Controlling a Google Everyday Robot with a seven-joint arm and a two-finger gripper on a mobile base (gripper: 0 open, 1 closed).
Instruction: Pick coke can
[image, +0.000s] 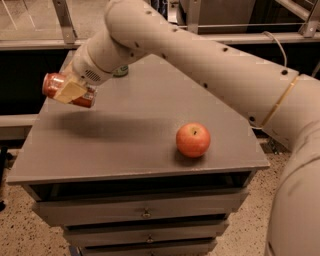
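Red coke can (52, 84) gripped in hand (70, 92) above table (125, 135).

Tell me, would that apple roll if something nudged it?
Likely yes: the apple is round and sits loose on the flat cabinet top, fairly near its front edge. It looks firm, so probably no denting. The gripper is far left, shut on the coke can, held above the top.

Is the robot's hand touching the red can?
Touching. The camera view shows the hand gripping the coke can, a tan finger pressed across its side, held up off the table.
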